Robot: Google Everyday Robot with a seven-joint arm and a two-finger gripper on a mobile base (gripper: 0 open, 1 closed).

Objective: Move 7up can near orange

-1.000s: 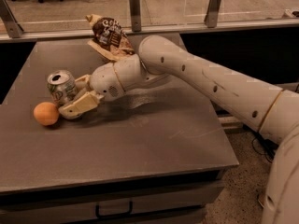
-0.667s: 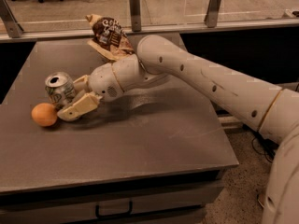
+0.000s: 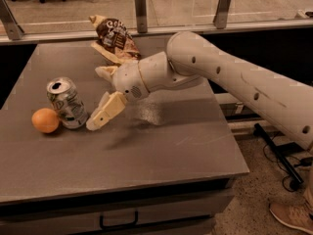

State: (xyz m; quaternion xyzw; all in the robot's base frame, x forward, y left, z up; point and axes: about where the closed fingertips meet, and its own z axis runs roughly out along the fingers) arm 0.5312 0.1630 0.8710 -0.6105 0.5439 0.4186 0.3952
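Camera view, step in hand: release and retreat. Silver-grey aluminium 7up can (image 3: 67, 103) standing on flat grey table top (image 3: 146, 170), immediately right of small round orange (image 3: 45, 120), touching or nearly so; placement judged complete. Cream two-finger gripper (image 3: 97, 98) further right of the orange, beyond the can, spread wide, holding nothing; lower fingertip just beside can base. Next: lift clear, away from the orange, without brushing the can. Compare 0.7 s earlier: fingers bracketing the can then, now drawn back off it; can and orange roughly unmoved. Crumpled brown-and-tan snack bag (image 3: 115, 38) well behind the orange.
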